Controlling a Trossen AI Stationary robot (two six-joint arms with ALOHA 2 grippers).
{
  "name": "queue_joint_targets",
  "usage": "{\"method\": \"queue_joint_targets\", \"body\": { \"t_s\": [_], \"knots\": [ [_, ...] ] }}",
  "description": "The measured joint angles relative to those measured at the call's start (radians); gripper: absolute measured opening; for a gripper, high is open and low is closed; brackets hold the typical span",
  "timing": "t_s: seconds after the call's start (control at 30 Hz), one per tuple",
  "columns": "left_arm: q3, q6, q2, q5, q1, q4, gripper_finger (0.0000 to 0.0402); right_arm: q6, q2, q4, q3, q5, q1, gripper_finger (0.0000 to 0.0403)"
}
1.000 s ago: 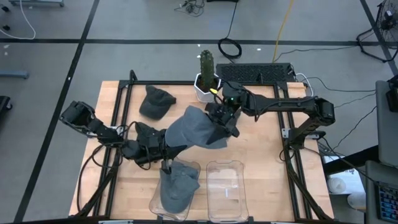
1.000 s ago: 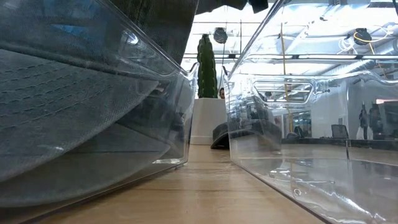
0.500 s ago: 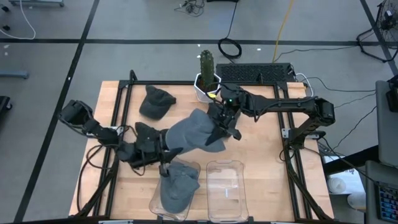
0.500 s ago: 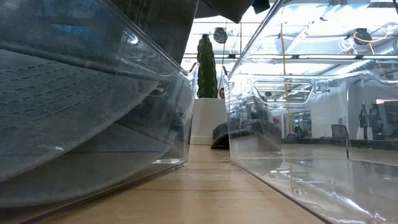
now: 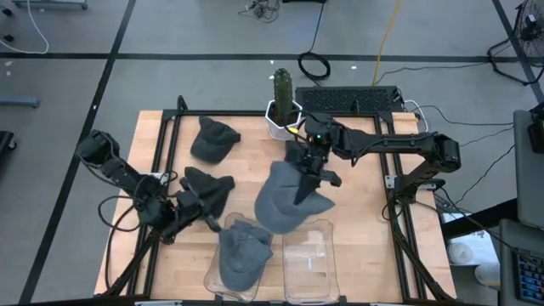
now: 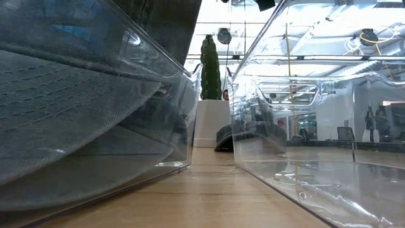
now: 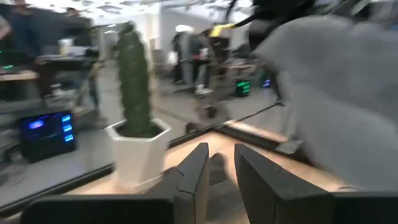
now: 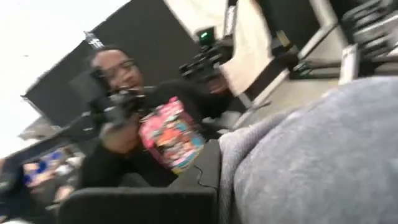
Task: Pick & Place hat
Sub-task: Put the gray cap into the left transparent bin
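Observation:
A grey hat hangs from my right gripper, which is shut on it above the middle of the table. The hat's lower end reaches over the far rims of two clear bins; it also fills the lower right of the right wrist view. My left gripper stands to the hat's left, open, with nothing between its fingers. A second grey hat lies in the left bin. A dark hat rests flat on the table at the far left. My right gripper holds the grey hat by its upper edge, coming at it level from the table's right side. The gripper's own body hides the fingers, so the kind of hold does not show. The hat hangs slack below the gripper.
The right clear bin holds nothing. A cactus in a white pot stands at the far edge and a keyboard lies beside it. A person in a dark top shows beyond the table in the right wrist view.
My left gripper has let go of the grey hat and drawn back toward the table's left edge. The hat, before stretched between the two grippers, has dropped at its left end and now hangs from my right gripper alone, nearer the bins.

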Motion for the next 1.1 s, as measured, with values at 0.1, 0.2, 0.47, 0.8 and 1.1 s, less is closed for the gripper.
{"method": "queue_joint_targets", "body": {
  "t_s": [0.1,0.2,0.47,0.8,1.1],
  "knots": [
    [0.0,-0.003,0.0,-0.019,-0.002,0.001,0.0085,0.043,0.0,0.008,0.0,-0.11,0.002,0.0001],
    [0.0,0.005,0.0,0.037,-0.002,-0.002,0.0085,0.051,0.0,0.011,0.0,-0.115,0.018,0.0],
    [-0.001,-0.073,-0.021,0.065,-0.012,-0.001,0.0085,0.043,0.03,0.01,0.0,-0.111,0.111,0.0],
    [0.01,-0.761,-0.18,0.885,0.137,-0.565,0.0085,0.02,0.055,0.004,0.0,-0.11,0.13,0.0],
    [0.065,-1.043,-0.167,1.266,0.388,-0.591,0.0088,-0.015,0.055,0.001,0.0,-0.083,0.133,0.0]
  ]
}}
